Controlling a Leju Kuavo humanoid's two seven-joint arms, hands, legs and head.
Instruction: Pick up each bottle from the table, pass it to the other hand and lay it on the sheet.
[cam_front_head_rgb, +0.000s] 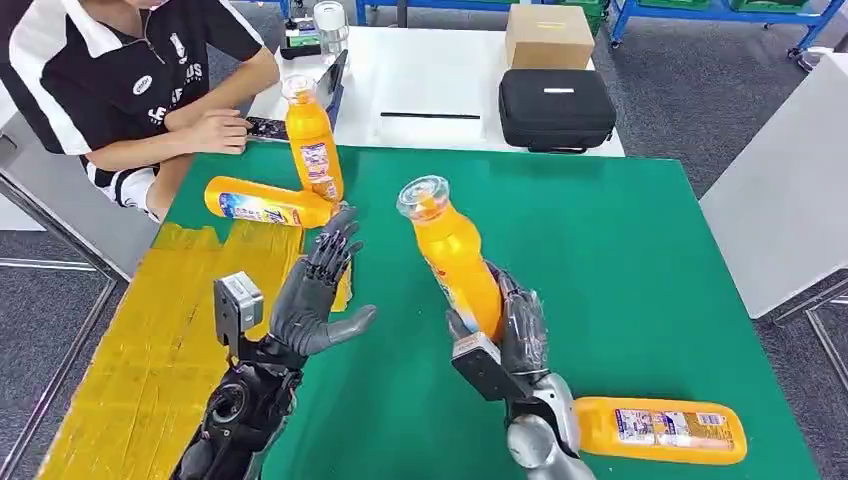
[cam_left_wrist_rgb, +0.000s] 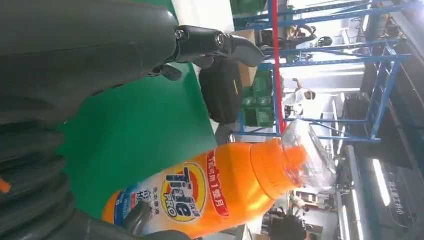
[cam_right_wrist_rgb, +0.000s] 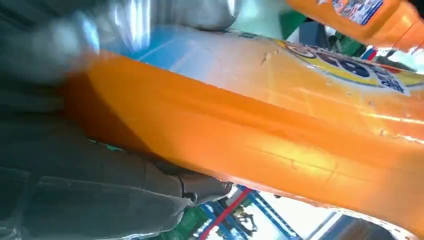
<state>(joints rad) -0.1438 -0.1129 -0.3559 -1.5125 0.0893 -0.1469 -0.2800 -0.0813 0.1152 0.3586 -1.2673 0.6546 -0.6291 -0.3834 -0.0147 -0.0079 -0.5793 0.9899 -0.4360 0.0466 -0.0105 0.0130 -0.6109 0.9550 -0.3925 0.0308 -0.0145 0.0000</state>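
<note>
Fingers of the right hand (cam_front_head_rgb: 505, 335) wrap the lower body of an orange bottle (cam_front_head_rgb: 455, 255), held tilted above the green table (cam_front_head_rgb: 620, 260) in the head view — the left hand (cam_front_head_rgb: 315, 295) beside it is spread, holding nothing, near the yellow sheet (cam_front_head_rgb: 150, 340). Two bottles (cam_front_head_rgb: 275, 185) rest at the sheet's far edge, another bottle (cam_front_head_rgb: 660, 430) by the right wrist. Left wrist view: open fingers (cam_left_wrist_rgb: 220, 45) apart from the bottle (cam_left_wrist_rgb: 215, 192). Right wrist view — fingers (cam_right_wrist_rgb: 150, 205) pressed against the orange body (cam_right_wrist_rgb: 260, 135).
</note>
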